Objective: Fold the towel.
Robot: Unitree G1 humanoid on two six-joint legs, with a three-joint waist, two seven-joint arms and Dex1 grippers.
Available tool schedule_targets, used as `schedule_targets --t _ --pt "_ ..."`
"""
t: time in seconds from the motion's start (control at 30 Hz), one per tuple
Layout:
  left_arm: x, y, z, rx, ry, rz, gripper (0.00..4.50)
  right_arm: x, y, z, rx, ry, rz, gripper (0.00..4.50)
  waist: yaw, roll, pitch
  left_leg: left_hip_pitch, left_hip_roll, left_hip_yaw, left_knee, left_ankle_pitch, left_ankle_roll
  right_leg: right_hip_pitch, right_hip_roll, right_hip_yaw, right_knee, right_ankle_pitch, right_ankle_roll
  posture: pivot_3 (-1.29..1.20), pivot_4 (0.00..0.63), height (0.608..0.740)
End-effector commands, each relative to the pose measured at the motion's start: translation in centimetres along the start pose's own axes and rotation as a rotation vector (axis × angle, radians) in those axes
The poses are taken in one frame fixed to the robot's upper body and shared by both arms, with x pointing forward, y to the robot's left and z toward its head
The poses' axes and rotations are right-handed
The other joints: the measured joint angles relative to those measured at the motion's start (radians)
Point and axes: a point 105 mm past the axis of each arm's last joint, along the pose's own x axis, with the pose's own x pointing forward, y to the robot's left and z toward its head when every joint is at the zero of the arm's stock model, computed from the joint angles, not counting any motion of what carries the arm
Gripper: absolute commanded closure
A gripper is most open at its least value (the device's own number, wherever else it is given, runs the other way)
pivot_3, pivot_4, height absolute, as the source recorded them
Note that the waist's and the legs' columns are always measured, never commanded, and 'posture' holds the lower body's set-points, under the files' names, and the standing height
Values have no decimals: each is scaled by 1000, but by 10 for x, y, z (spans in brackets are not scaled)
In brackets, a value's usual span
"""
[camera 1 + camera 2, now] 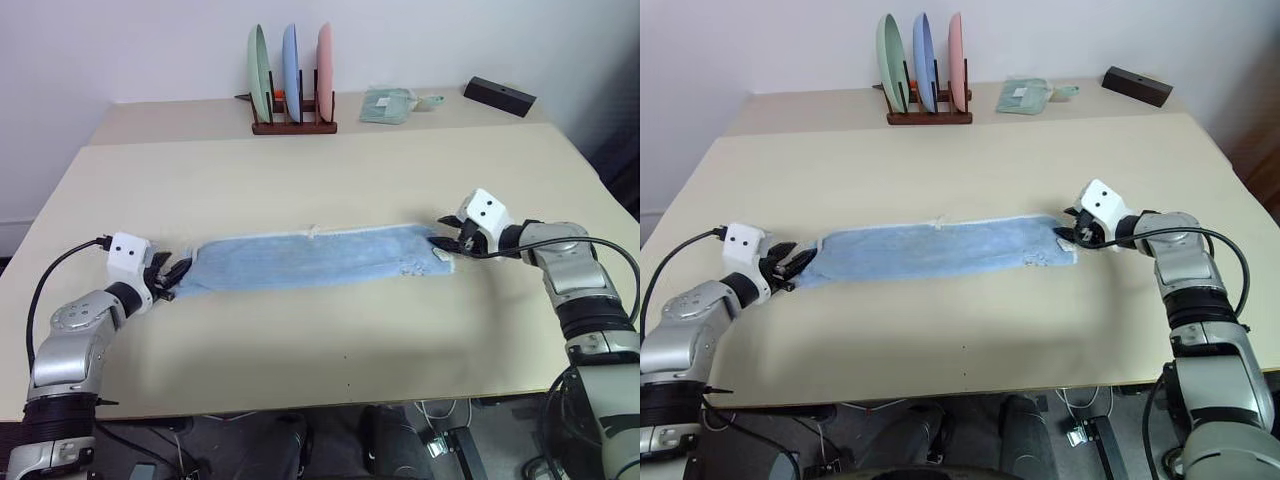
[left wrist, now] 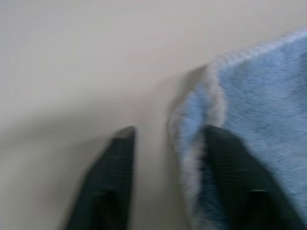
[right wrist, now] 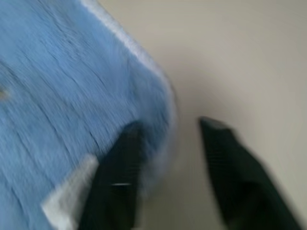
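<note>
A wide beige bench (image 1: 330,330) with a smooth matte top carries everything. Across its middle the towel (image 1: 310,257) lies flat as a long narrow strip running left to right, light blue fluffy terry with a whitish stitched hem and a small white tag at its near right corner.

The left arm reaches in low from the near left, its forearm angled towards the towel's left end. The left end effector (image 1: 172,275) sits at that end with its two black fingers spread apart; in the left wrist view one finger (image 2: 240,177) lies over the blue pile and the other rests on bare bench beside the hem, nothing pinched between them.

The right arm comes in from the right with its elbow bent, wrist turned leftward. The right end effector (image 1: 444,243) is at the towel's right end, fingers likewise parted, one over the terry next to the tag, the other over the bench.

At the far edge a dark wooden rack (image 1: 293,126) holds three plates upright: green, blue, pink. To its right lie a small folded pale green cloth (image 1: 388,104) and a dark rectangular block (image 1: 499,96).
</note>
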Motion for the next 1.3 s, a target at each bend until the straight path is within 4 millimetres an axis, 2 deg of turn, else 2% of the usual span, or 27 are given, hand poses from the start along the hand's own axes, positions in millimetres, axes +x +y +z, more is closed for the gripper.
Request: schedule_targets --t 0.03,0.1,0.2,0.27,0.33,0.4,0.5,0.57,0.67,0.8,0.87,1.03,1.2,1.3 --pt "-14 14 19 -27 -101 87 294 -31 -27 21 -19 -81 -155 644 0 0 0 0 0 0 0 0 0 0 0 0 0 0 0 0 150 740" --pt "-22 16 23 -51 -132 127 294 -46 -32 22 28 -104 -201 644 2 0 0 0 0 0 0 0 0 0 0 0 0 0 0 0 150 740" --pt "-31 21 27 -58 -164 187 294 -65 -26 25 188 -167 -191 644 5 0 0 0 0 0 0 0 0 1 0 0 0 0 0 0 150 740" --pt "-35 20 32 -45 -187 190 197 -77 -10 28 311 -201 -118 110 7 0 0 0 0 -1 0 0 0 2 0 0 0 0 0 0 150 740" --pt "-36 11 39 -16 -212 147 197 -87 15 30 404 -217 -5 52 12 0 0 0 0 -1 1 0 0 2 0 0 -1 0 0 0 150 740" --pt "-33 -2 50 10 -244 75 197 -91 32 32 515 -236 39 52 19 0 0 0 0 -1 1 0 0 2 0 0 -1 0 0 0 150 740" --pt "-26 -30 63 80 -268 -62 197 -88 49 30 685 -244 51 52 25 0 0 1 0 0 1 0 0 4 0 1 -1 0 0 0 150 740" --pt "-18 -61 72 111 -285 -202 197 -80 70 23 777 -210 78 52 32 -1 -1 2 0 0 1 0 0 4 0 1 -1 0 1 0 150 740" --pt "-13 -94 83 130 -312 -344 197 -72 90 18 883 -174 90 52 37 -1 -1 2 0 -1 1 0 0 6 0 0 -2 0 1 0 150 740" --pt "-12 -161 98 144 -374 -628 197 -51 109 14 1110 -176 12 52 29 -1 -1 2 -1 -1 2 -1 1 6 0 0 -1 0 1 0 150 740" --pt "-14 -179 98 140 -380 -696 197 -45 109 13 1191 -186 -37 52 25 0 -2 2 0 -1 1 0 0 5 0 1 -1 0 1 0 150 740" --pt "-10 -188 91 139 -358 -726 197 -34 107 4 1316 -129 -125 52 23 1 -3 3 0 0 0 0 0 4 1 1 -1 0 1 0 150 740" --pt "-17 -192 86 110 -343 -768 197 -24 81 -7 1475 -173 -286 52 26 1 -4 5 0 0 1 0 0 8 0 1 -1 0 1 0 150 740" --pt "-24 -194 80 98 -321 -802 197 -18 67 -10 1545 -185 -347 902 27 1 -4 6 0 0 1 0 1 9 1 1 -1 0 1 0 150 740"
